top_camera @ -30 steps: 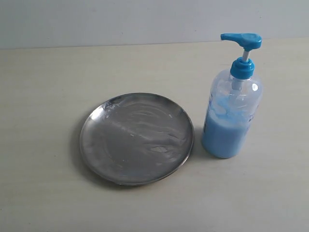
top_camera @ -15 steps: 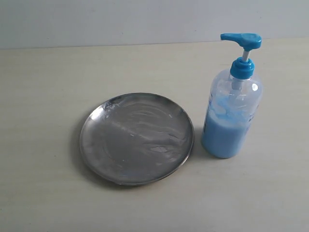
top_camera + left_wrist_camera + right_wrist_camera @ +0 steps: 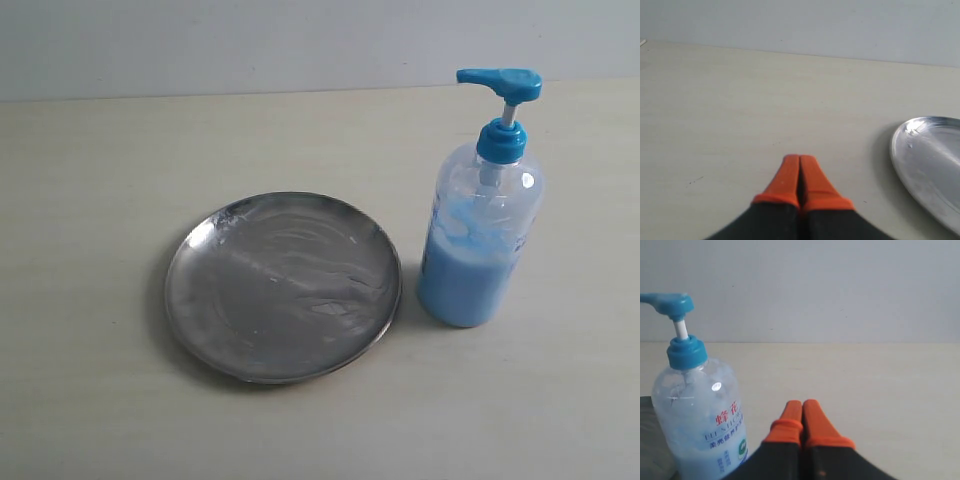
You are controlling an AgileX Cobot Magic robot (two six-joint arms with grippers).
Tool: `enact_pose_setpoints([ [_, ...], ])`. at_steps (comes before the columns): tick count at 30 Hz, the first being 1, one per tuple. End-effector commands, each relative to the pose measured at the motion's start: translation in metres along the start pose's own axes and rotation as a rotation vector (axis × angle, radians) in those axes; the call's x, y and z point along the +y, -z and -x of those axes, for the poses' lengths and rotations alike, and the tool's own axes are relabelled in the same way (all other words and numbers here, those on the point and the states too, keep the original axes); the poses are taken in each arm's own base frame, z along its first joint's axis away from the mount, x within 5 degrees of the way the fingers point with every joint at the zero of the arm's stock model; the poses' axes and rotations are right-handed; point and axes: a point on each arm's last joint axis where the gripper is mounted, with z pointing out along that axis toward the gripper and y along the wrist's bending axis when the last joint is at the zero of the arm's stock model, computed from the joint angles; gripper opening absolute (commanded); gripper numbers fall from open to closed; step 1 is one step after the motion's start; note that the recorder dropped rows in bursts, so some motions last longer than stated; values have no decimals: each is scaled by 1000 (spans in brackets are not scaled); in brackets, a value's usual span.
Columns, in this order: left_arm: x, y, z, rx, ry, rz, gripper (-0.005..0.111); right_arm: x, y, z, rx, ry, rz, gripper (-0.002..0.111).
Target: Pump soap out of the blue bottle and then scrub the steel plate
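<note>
Nothing moved, bottle (image 3: 480, 235) beside plate (image 3: 283, 287), both jaws closed, empty, wrist views only

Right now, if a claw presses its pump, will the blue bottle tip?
Probably steady: the blue bottle stands upright, roughly half full, weight low. A sideways push on its tall pump head could tip it.

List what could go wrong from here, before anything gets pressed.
1. The blue bottle stands tall and unheld. The left claw and right claw are both shut and apart from it, so an off-centre press on the pump head may tip it.
2. Its spout seems to end short of the steel plate, so soap may land on the table.
3. The plate lies loose and could slide under scrubbing.
</note>
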Motion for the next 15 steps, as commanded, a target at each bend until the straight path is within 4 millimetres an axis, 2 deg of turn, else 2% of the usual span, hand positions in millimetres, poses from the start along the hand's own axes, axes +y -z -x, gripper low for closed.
enact_pose_setpoints([
  [1,0,0,0,-12,-7,2,0,0,-2,21,-19,8,-7,0],
  [15,0,0,0,-12,-7,2,0,0,-12,73,-48,8,-5,0],
])
